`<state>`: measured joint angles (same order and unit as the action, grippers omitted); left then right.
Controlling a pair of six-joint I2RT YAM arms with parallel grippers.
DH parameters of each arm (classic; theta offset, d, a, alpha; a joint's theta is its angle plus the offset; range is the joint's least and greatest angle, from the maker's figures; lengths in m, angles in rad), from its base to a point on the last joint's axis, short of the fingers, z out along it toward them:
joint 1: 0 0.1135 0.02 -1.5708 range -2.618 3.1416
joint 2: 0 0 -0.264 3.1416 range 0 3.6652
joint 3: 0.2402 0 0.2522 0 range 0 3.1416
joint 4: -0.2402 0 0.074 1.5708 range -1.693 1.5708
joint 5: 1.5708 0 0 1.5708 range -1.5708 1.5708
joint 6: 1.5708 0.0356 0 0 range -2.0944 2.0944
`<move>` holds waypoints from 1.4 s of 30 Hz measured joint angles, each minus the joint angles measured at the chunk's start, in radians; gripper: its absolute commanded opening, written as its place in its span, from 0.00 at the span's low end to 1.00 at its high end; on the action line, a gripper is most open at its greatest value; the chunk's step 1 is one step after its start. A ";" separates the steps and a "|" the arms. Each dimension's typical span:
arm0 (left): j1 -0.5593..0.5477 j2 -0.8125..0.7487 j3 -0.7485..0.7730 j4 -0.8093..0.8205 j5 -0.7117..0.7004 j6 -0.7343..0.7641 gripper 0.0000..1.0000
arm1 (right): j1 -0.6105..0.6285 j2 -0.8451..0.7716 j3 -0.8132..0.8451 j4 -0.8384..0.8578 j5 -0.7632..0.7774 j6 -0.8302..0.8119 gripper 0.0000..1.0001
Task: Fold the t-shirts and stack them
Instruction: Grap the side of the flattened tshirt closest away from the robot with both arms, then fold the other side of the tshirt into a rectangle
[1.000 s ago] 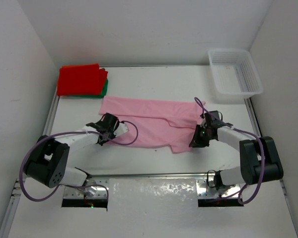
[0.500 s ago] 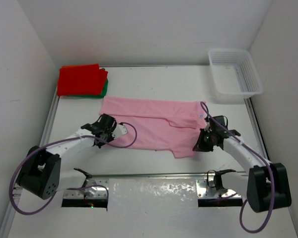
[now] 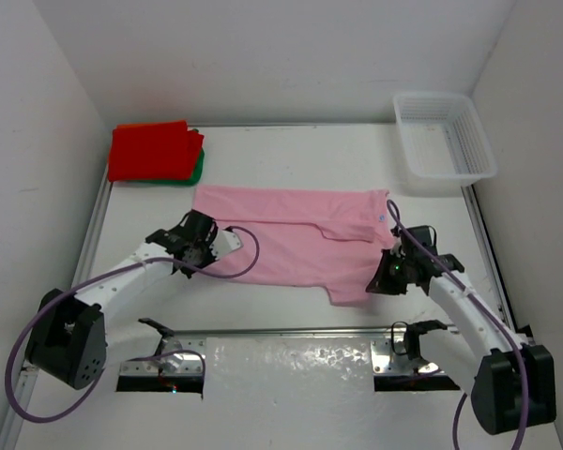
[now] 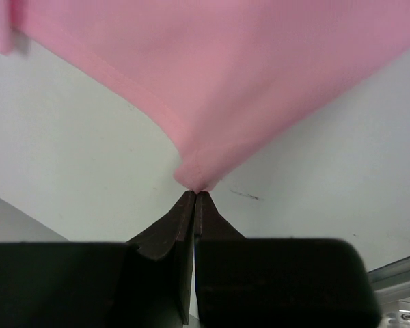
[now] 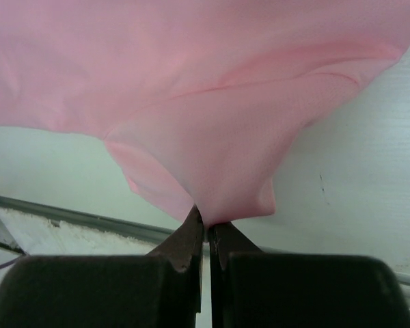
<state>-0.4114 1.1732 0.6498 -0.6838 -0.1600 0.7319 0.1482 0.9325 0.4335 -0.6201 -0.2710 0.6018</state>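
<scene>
Now | pink t-shirt (image 3: 291, 239) | near corners pinched in left fingers (image 4: 178, 229), right fingers (image 5: 186, 240)

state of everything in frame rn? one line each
pink t-shirt: laid out, near edge pinched at both ends
left gripper: shut on pink t-shirt
right gripper: shut on pink t-shirt
red t-shirt: folded, top of the stack
green t-shirt: folded, under red t-shirt
basket: upright, nothing seen inside

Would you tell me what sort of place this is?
Likely a robot lab cell for laundry folding: walled white table, left gripper and right gripper pinching a pink t-shirt, folded shirts stacked.
</scene>
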 measured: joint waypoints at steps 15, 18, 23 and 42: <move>0.210 0.439 0.427 0.078 0.048 -0.036 0.00 | -0.033 0.636 0.653 -0.012 0.067 -0.193 0.00; 0.209 0.514 0.475 0.081 0.055 -0.057 0.00 | -0.047 0.737 0.682 -0.014 0.071 -0.213 0.00; 0.210 0.570 0.518 0.105 0.040 -0.084 0.00 | -0.067 0.798 0.700 -0.016 0.071 -0.223 0.00; 0.211 0.698 0.608 0.192 -0.044 -0.154 0.03 | -0.105 0.870 0.709 0.029 0.062 -0.196 0.37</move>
<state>-0.2008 1.8717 1.2583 -0.4915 -0.2043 0.5774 0.0433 1.8023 1.1427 -0.5911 -0.2092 0.4061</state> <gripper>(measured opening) 0.007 0.279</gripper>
